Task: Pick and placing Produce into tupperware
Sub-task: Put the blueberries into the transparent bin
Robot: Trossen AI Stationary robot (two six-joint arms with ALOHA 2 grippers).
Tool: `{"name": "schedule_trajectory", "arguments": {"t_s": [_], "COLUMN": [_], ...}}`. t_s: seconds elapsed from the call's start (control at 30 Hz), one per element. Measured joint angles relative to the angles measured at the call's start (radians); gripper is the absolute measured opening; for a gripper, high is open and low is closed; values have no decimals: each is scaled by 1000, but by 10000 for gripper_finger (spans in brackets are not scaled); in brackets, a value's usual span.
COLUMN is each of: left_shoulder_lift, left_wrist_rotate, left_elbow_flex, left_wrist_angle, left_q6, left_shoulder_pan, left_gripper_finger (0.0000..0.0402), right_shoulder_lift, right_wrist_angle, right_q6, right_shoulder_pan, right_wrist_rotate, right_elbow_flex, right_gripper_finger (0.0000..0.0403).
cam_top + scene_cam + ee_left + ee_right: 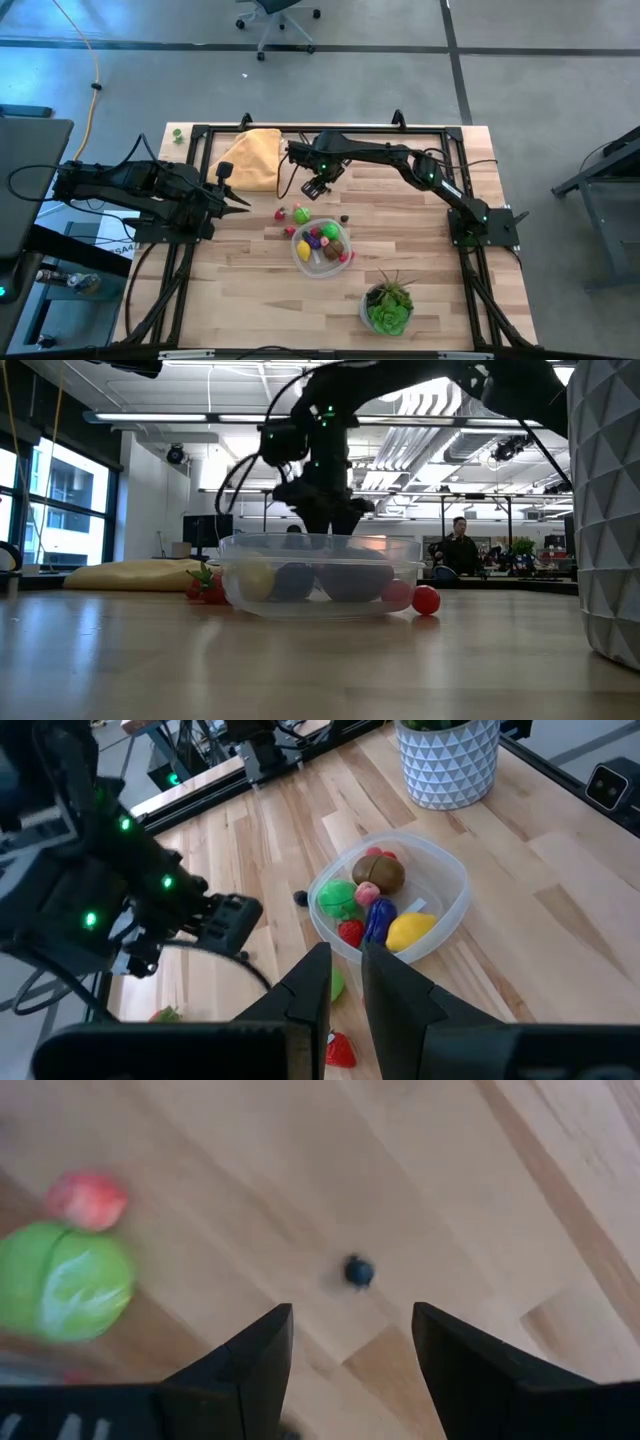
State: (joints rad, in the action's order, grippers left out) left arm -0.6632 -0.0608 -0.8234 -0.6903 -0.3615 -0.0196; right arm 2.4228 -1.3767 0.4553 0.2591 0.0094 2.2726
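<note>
Right gripper [350,1342] spread open, empty, above a small dark berry [359,1271] beside the container [322,262]. Left gripper [345,982] slightly open, holding nothing, farther from the container.

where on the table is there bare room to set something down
Bare wood lies between the left gripper and the tupperware, and along the near edge beside the potted plant. It is crowded around the tupperware, where loose produce sits below the right gripper.
</note>
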Motion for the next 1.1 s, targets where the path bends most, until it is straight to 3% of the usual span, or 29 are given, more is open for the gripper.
{"name": "schedule_trajectory", "arguments": {"t_s": [0.33,0.63,0.73,0.97,1.1], "left_shoulder_lift": [0,0,0,0,0], "left_wrist_rotate": [0,0,0,0,0], "left_elbow_flex": [0,0,0,0,0], "left_wrist_angle": [0,0,0,0,0], "left_q6": [0,0,0,0,0], "left_shoulder_pan": [0,0,0,0,0], "left_gripper_finger": [51,51,51,51,51], "right_shoulder_lift": [-58,-151,-214,-477,-538], "right_wrist_angle": [-51,-27,47,393,475], "right_q6": [-25,-53,-43,33,63], "right_shoulder_pan": [-11,-11,-15,-6,18], "right_wrist_rotate": [20,103,69,23,-7], "right_elbow_flex": [0,-20,-135,-564,-686], "right_gripper_finger": [199,199,199,199,199]}}
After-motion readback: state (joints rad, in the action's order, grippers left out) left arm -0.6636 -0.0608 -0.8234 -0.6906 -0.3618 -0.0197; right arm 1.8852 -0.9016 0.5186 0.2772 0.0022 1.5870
